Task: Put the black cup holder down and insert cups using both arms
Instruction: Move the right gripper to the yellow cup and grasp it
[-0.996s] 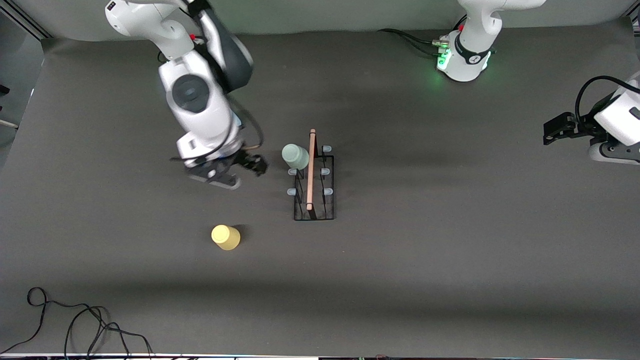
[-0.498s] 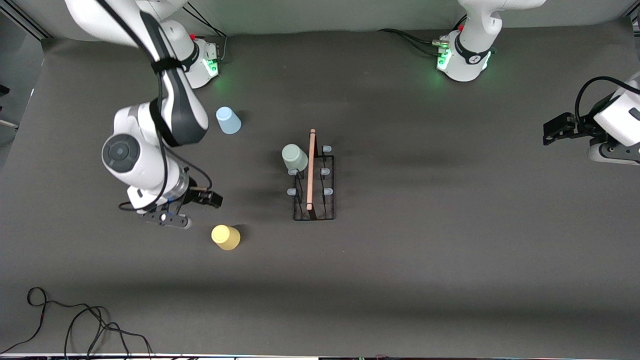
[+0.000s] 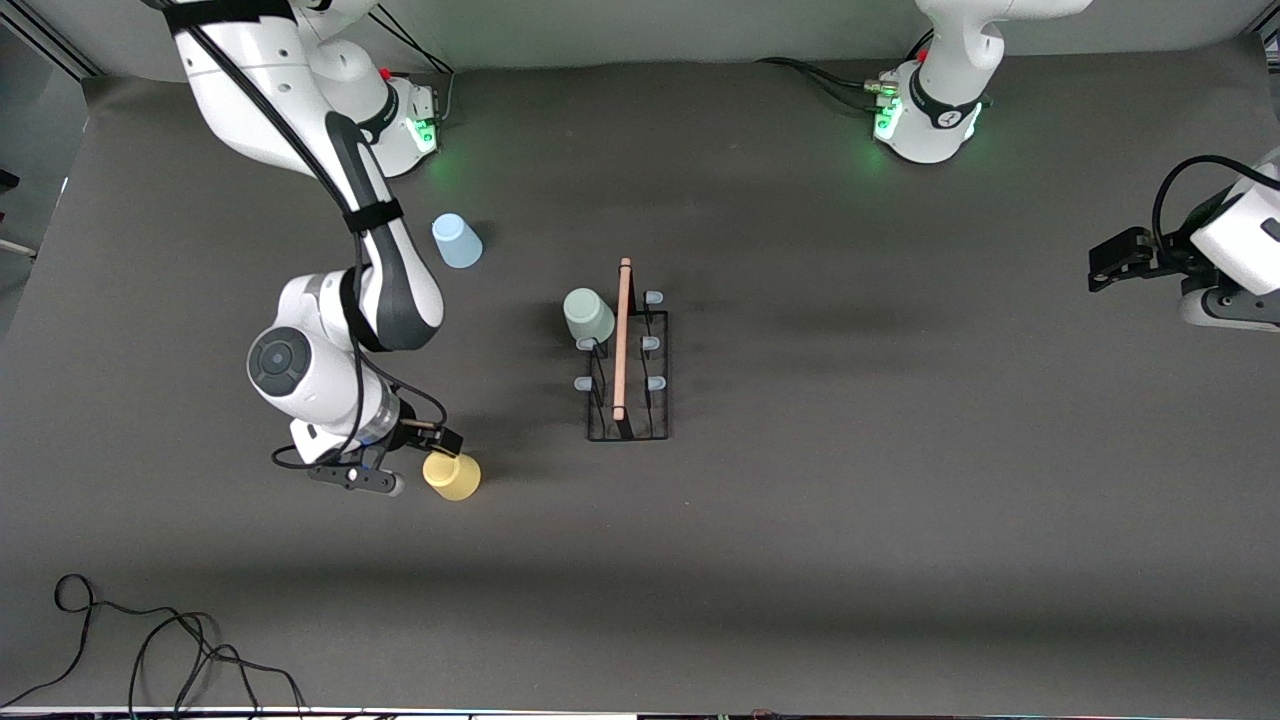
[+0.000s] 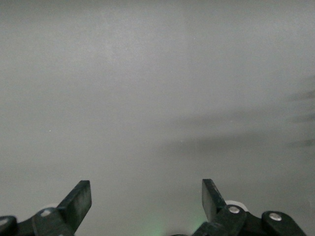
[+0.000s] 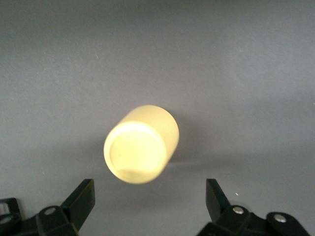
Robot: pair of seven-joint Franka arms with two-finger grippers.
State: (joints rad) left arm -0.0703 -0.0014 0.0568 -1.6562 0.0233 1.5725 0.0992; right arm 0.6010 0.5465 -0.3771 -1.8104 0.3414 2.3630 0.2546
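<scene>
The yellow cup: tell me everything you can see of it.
The yellow cup is a small tapered tumbler of smooth, plastic-looking material, standing upside down on the dark table, flat base up. It sits nearer the front camera than the black cup holder, toward the right arm's end. The right tool, open, hovers close beside it; nothing visibly touches it.

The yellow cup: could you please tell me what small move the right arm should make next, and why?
Probably lower the right end effector around the yellow cup: its fingers stand open beside the upside-down cup, which is not yet between them.
</scene>
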